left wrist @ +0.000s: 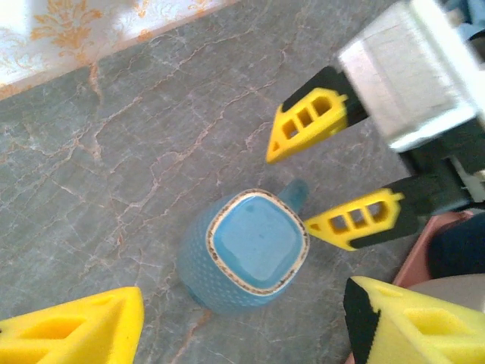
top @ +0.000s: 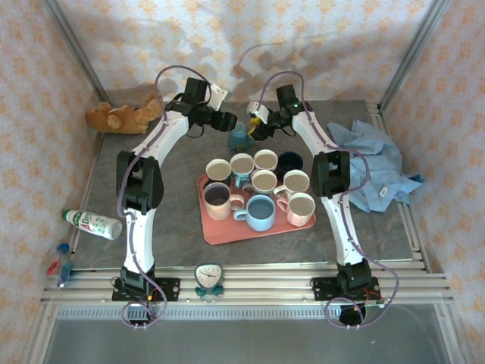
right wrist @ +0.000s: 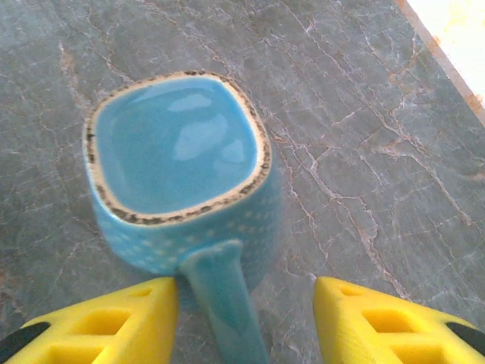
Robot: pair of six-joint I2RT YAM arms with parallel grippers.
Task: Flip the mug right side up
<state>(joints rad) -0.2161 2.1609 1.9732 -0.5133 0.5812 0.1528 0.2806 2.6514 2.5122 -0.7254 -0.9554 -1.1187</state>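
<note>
Blue mug [left wrist: 258,250] is base-up on the table [top: 174,205], just behind the tray [top: 227,231] of cups. Its handle points at the right gripper [left wrist: 288,189], whose jaws stand wide either side of the handle without clamping it. One fingertip is very close to the mug body, can't tell if it touches. Left gripper [top: 229,121] hovers on the opposite side, jaws wide, holding nothing.

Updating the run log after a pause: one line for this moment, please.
mug: upside down on table, beyond tray | right fingers: open, straddling handle | left fingers: open, over mug | step: pre-grasp
</note>
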